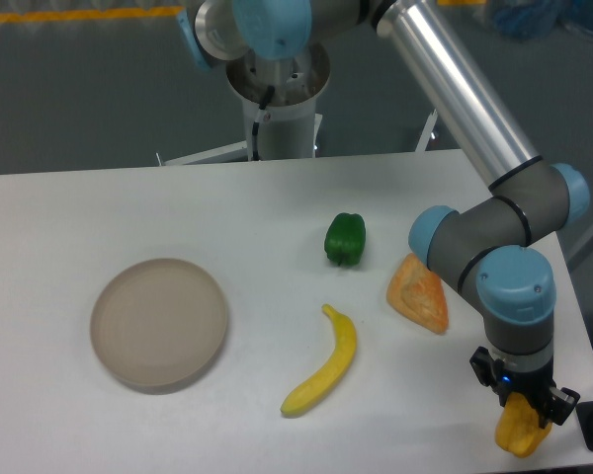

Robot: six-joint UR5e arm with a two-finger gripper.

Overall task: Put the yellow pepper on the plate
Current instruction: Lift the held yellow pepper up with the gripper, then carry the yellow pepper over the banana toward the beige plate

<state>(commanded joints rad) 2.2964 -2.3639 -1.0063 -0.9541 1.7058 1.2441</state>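
Clamping the yellow pepper (519, 427) at the desk's near right, the tool (523, 400) should lift it high, crossing left over the banana (325, 366) to the plate (159, 321).

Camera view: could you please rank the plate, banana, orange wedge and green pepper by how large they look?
1. plate, clearly the largest.
2. banana.
3. orange wedge, partly hidden by the arm, so unsure.
4. green pepper, though it lies farther from the camera.
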